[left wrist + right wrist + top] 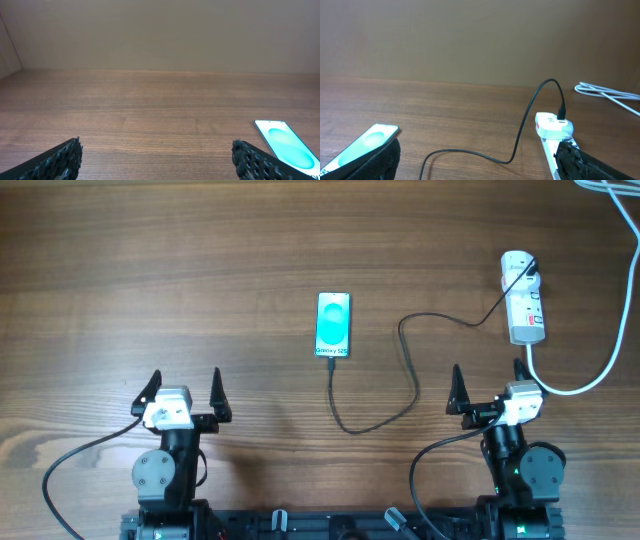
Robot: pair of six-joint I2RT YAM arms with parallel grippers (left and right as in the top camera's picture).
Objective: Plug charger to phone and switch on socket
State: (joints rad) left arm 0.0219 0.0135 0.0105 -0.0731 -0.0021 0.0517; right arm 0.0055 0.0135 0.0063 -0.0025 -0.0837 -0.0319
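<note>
guarding a loose tip and a small switch

in the overhead view the charger (412,380) leaves the socket (523,300) at the right rear of the table (150,270). it loops toward the arms and ends at the lower edge of the phone (333,325), which lies face up near the middle with its cyan screen lit. we cannot tell whether the tip is seated in the port or only touches it.

we see two main risks. pressing the tip home without bracing the phone would likely slide it across the smooth wood. snagging the slack loop could drag the tip away from the port. at the socket, the red switch marks sit close to where the charger enters, with the white cord (575,391) trailing off its near end. a broad claw could nudge the light strip or knock the plug instead of tipping the switch.

the left claw (185,380) is spread wide, holds nothing and touches nothing. its wrist view shows bare table between the fingers and the phone off to the lower right. the right claw (488,375) is likewise spread and empty, nearer the socket but apart from it. its own view has the phone at lower left and the socket at lower right.
</note>
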